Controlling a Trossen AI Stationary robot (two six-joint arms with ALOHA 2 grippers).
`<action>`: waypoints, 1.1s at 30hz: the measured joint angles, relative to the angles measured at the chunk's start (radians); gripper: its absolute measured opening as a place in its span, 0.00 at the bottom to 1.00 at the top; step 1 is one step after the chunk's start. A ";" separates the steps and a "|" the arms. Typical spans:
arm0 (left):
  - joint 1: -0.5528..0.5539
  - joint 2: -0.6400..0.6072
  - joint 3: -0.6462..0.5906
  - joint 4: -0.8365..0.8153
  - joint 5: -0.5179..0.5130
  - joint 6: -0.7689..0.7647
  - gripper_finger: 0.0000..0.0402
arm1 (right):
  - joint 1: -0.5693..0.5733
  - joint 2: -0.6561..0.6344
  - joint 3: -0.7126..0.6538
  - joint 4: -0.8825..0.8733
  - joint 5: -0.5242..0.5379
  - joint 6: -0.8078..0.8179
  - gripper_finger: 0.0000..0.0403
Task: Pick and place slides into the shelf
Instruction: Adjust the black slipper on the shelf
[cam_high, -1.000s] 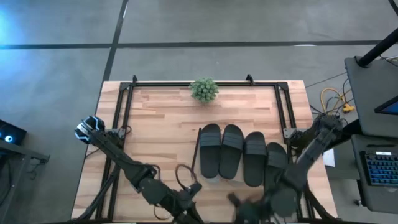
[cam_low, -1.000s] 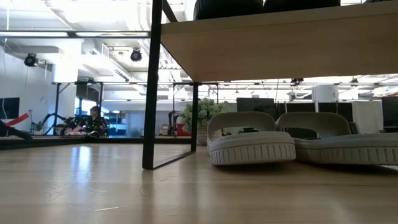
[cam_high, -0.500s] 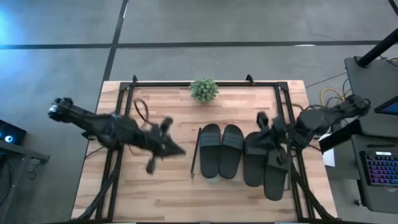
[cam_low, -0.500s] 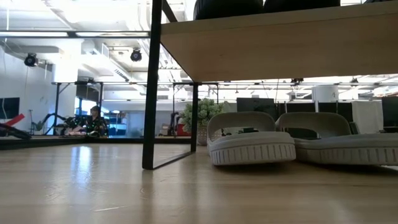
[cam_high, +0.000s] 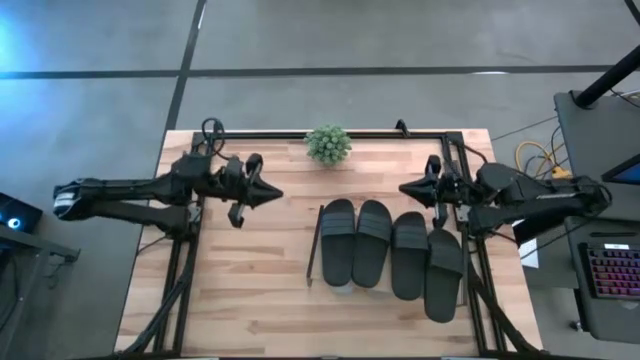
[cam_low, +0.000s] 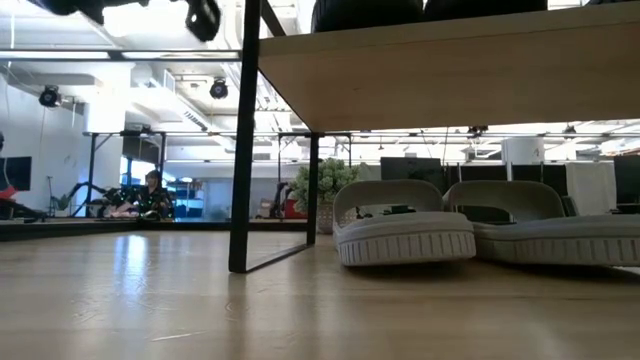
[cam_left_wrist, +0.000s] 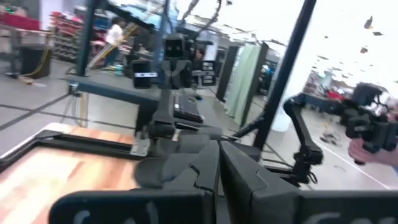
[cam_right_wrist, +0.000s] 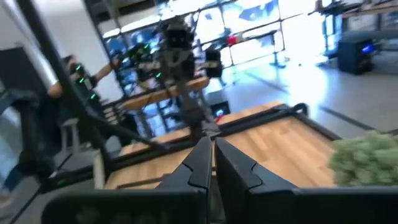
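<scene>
Four black slides (cam_high: 390, 250) lie side by side, soles down, on the shelf's wood top board (cam_low: 450, 70). Two light grey slides (cam_low: 403, 228) stand on the table under that board. My left gripper (cam_high: 272, 195) hangs shut above the table's far left part, left of the shelf, pointing right. My right gripper (cam_high: 405, 188) hangs shut just beyond the far ends of the slides, pointing left. In each wrist view the two fingers (cam_left_wrist: 217, 171) (cam_right_wrist: 210, 163) lie together with nothing between them.
A small green plant (cam_high: 328, 143) stands at the table's far edge between the two grippers. A black tube frame (cam_high: 300, 133) runs round the table. The shelf's dark post (cam_low: 243, 140) stands left of the grey slides. People show in the room behind.
Both arms have swung up and away from the table's near edge. The left gripper went to the left side and then to the far left part, now pointing right. The right gripper went to the far right, beyond the slides, now pointing left.
</scene>
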 joint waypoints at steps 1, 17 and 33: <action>0.017 -0.013 -0.013 0.000 0.003 -0.012 0.00 | -0.018 -0.016 -0.014 0.002 -0.007 0.003 0.03; 0.099 -0.086 -0.221 0.092 -0.060 -0.081 0.00 | -0.167 -0.341 -0.325 -0.016 0.017 0.038 0.03; 0.114 -0.115 -0.463 0.286 -0.063 -0.140 0.00 | -0.176 -0.433 -0.496 -0.022 0.098 0.174 0.03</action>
